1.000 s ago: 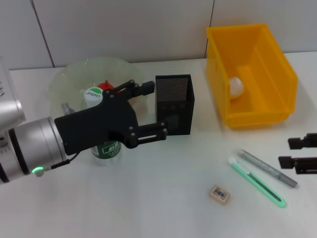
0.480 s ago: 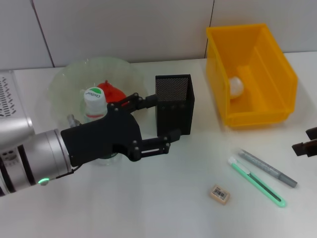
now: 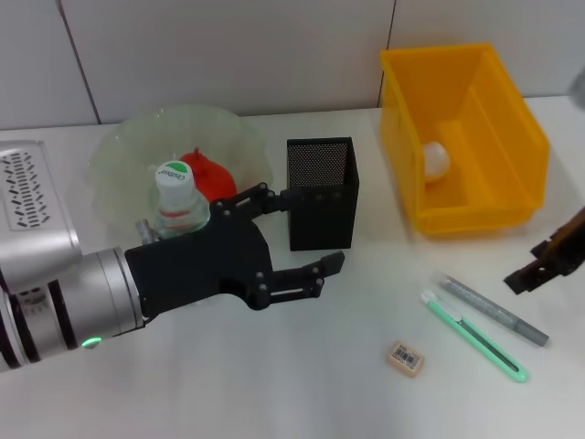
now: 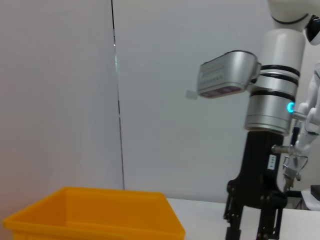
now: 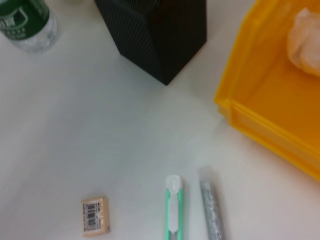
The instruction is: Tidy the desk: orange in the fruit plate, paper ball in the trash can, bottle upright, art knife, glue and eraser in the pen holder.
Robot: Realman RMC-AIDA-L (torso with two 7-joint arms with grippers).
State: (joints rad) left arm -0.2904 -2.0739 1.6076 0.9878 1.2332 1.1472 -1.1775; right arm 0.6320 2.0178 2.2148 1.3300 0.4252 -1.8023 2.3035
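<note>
Left gripper [image 3: 294, 240] spread open, empty, just in front of the upright bottle [image 3: 176, 203]; right gripper [image 3: 539, 267] at the table's right edge, opening indiscernible.

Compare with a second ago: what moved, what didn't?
The left gripper, open, came down slightly near the bottle; the bottle stands upright. The right gripper came down and tilted. Eraser, art knife, pen holder, trash can unchanged.

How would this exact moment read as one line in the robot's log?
bottle: upright | left end effector: open, beside pen holder | right end effector: near art knife | eraser: on desk
</note>
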